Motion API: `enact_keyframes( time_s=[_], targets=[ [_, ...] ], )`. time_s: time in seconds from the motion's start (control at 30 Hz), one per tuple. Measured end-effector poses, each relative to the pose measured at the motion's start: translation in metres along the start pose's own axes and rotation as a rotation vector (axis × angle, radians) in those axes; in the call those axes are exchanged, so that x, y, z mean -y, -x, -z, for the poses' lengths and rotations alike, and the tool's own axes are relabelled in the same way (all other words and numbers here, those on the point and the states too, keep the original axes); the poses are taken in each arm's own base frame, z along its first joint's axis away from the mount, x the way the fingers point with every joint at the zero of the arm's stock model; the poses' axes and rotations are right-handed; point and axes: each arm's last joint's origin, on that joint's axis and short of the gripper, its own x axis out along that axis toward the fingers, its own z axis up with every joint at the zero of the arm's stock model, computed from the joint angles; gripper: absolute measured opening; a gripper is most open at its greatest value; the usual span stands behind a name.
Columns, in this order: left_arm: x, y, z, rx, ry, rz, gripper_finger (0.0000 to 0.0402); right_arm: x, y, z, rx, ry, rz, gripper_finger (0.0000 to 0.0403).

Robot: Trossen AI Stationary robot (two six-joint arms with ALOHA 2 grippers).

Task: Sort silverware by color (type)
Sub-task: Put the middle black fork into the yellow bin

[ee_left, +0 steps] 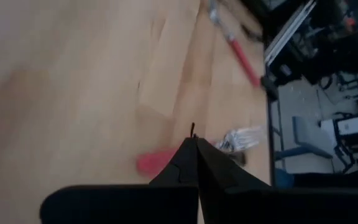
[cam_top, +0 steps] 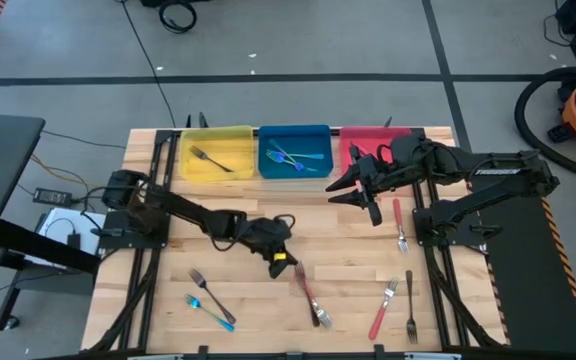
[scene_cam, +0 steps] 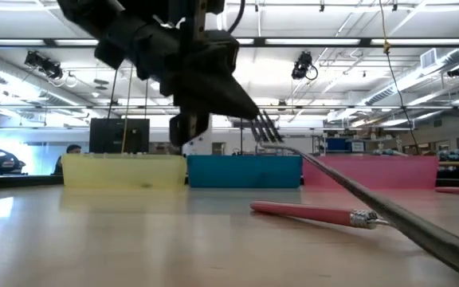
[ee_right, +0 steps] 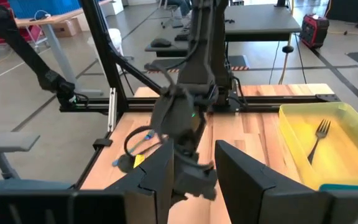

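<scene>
Dark left gripper (cam_top: 286, 262) angled low, clamped above red-handled fork (cam_top: 305, 283).

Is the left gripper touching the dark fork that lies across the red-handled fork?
Touching. In the low view the dark fork rises tines-first off the table into the shut left gripper, its handle running down across the red-handled fork.

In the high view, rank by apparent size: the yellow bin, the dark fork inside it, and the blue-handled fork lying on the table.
1. Yellow bin, clearly largest.
2. Dark fork and blue-handled fork: they look about alike in length, so I won't rank them.
</scene>
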Motion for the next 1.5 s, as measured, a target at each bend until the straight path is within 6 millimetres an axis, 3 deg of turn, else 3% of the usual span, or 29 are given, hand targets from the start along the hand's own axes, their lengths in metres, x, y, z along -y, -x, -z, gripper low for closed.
enact_keyframes(
  time_s=[0.27, 0.47, 1.0, 1.5],
  targets=[
    [0.001, 0.033, -0.030, 0.080, -0.048, -0.016, 0.0000, 0.001, 0.000, -0.001, 0.006, 0.011, 0.005, 0.0126],
    [-0.010, 0.055, -0.046, 0.094, -0.039, -0.089, 0.0000, 0.007, 0.001, -0.004, 0.035, 0.010, 0.035, 0.0125],
    [-0.074, 0.144, -0.105, 0.278, 0.001, -0.343, 0.0000, 0.027, 0.026, -0.013, 0.114, 0.126, 0.179, 0.0126],
    [-0.119, 0.218, -0.121, 0.326, 0.044, -0.405, 0.0000, 0.054, 0.042, -0.016, 0.094, 0.237, 0.536, 0.0126]
  ],
)
